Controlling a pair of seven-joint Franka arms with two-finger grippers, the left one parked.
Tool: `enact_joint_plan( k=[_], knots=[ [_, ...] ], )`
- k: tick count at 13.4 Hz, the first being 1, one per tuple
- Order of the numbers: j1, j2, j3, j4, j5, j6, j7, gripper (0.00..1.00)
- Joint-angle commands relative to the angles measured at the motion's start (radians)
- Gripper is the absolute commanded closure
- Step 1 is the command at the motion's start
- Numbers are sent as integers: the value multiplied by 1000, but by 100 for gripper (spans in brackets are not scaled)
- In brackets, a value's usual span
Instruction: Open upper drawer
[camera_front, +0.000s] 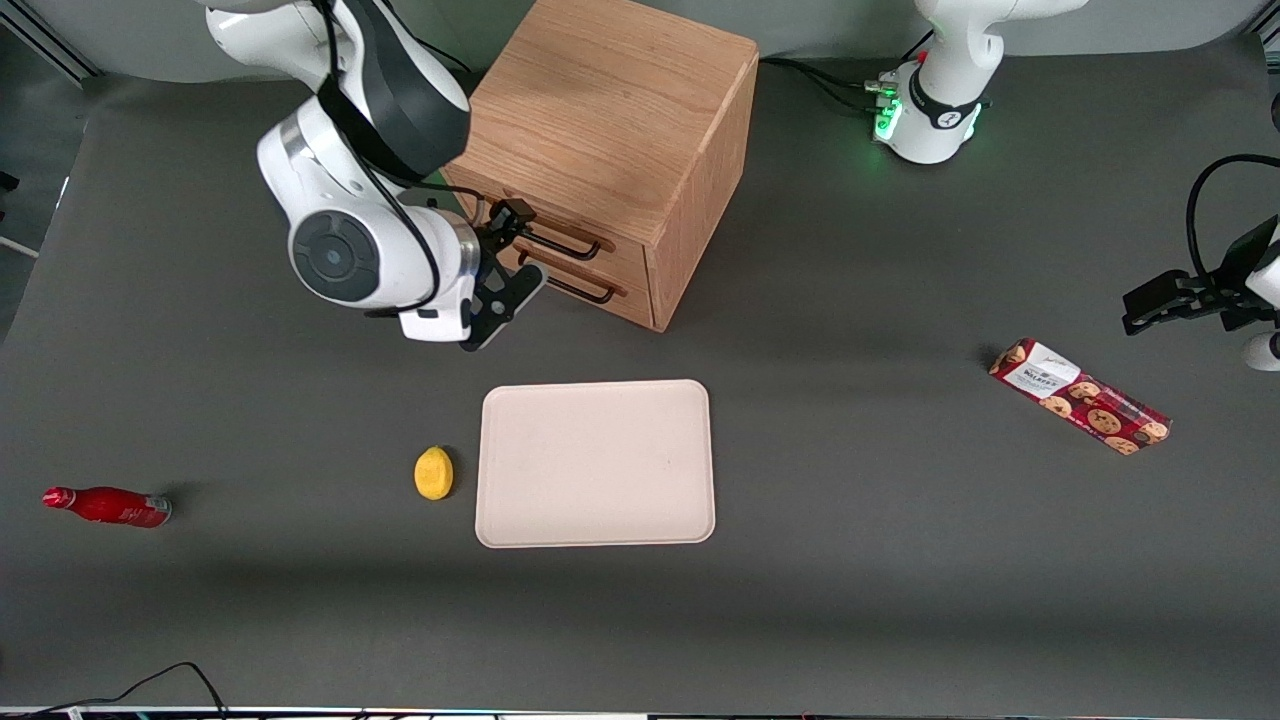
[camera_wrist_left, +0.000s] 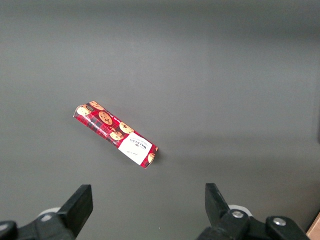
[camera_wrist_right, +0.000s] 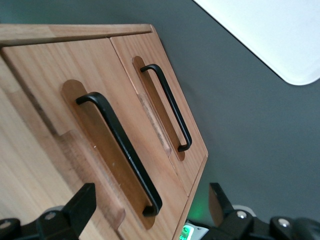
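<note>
The light-oak cabinet (camera_front: 610, 110) stands on the table, both drawers shut. The upper drawer (camera_front: 628, 254) has a thin dark bar handle (camera_front: 566, 241); the lower drawer (camera_front: 632, 302) sits under it with a like handle (camera_front: 582, 291). My right gripper (camera_front: 512, 258) is open, right in front of the drawer fronts, apart from them. In the right wrist view the upper drawer's handle (camera_wrist_right: 120, 150) runs between the two fingertips (camera_wrist_right: 82, 202), one end of it level with my gripper (camera_wrist_right: 150, 206). The lower drawer's handle (camera_wrist_right: 167, 107) shows beside it.
A cream tray (camera_front: 596, 463) lies nearer the front camera than the cabinet, with a yellow lemon (camera_front: 434, 472) beside it. A red bottle (camera_front: 108, 506) lies toward the working arm's end. A red cookie packet (camera_front: 1080, 396) (camera_wrist_left: 116, 135) lies toward the parked arm's end.
</note>
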Motion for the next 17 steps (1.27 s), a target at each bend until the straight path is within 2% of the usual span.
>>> enact_joint_plan(
  k=[1,17],
  knots=[
    [0,14,-1,-30,30,23,-91,0],
    [-8,48,57,-127,31,142,-95,0]
  ],
)
